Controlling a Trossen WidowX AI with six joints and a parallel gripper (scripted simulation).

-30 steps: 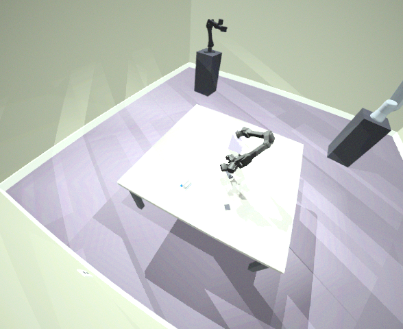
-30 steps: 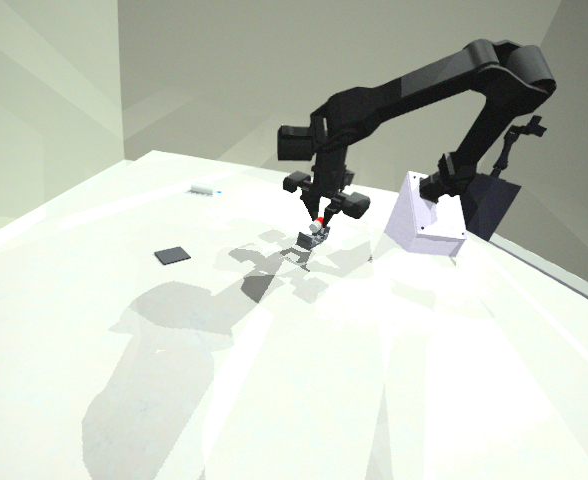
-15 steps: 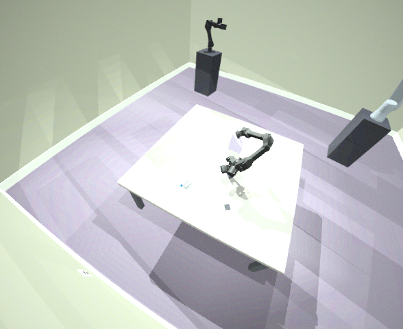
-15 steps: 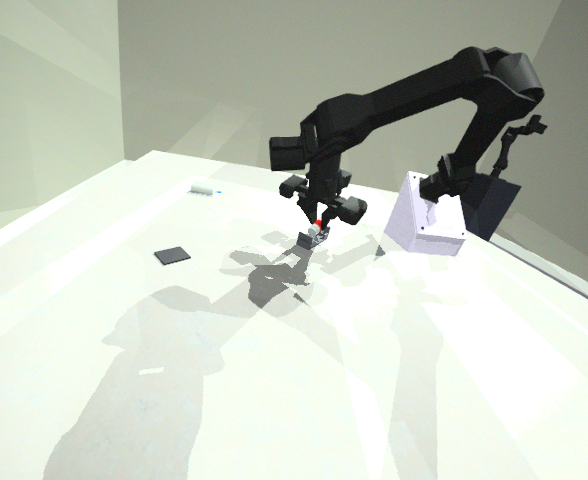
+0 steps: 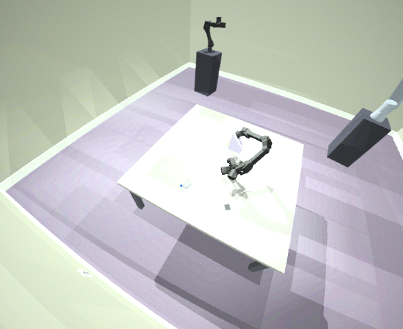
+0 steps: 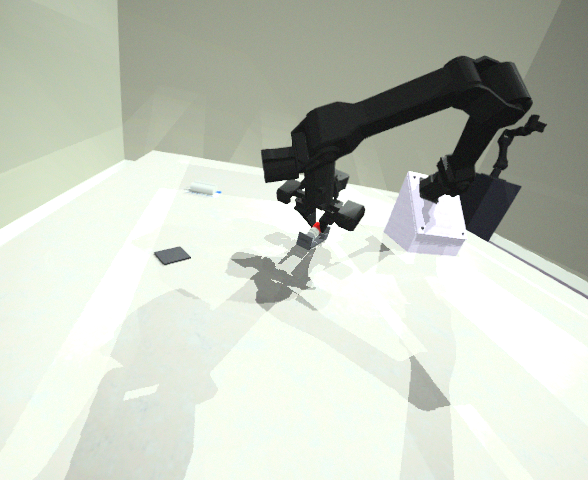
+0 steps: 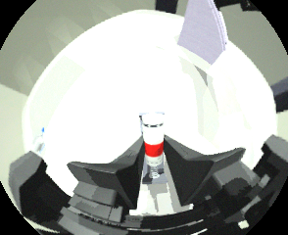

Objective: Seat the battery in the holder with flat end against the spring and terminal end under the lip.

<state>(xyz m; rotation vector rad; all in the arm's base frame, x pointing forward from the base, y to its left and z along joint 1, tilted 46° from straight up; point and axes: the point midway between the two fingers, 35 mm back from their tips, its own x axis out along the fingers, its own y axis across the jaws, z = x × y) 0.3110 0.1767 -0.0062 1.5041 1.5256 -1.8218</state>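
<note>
A: Where's the battery (image 6: 315, 229) right now?

B: Clamped between the jaws of the single gripper (image 6: 318, 223). In the wrist view its red band sits between the fingertips, and the pale body runs straight out ahead of them.

A: And the holder (image 6: 311, 239)?

B: Directly under the battery, on the desk (image 6: 335, 361). From the exterior camera the battery's lower end looks to be at or inside the little grey cradle, but I can't tell whether it's actually touching the spring or the lip.

A: So what does the next move depend on?

B: On tilt, I'd say. The battery's long axis slants down out of the jaws rather than lying flat along the holder. To seat it, that axis probably has to come level and line up with the cradle, terminal end slipping under the lip without shoving.

A: Count things for me.

B: One arm (image 6: 387, 108), one battery, one holder. Elsewhere on the desk: one dark flat square (image 6: 172, 255), one small white cylinder with a blue tip (image 6: 204, 188) far off, and one pale block (image 6: 423, 219) at the arm's base.

A: Anything near enough to bump?

B: Not that I see; those all lie well apart from the holder.
</note>
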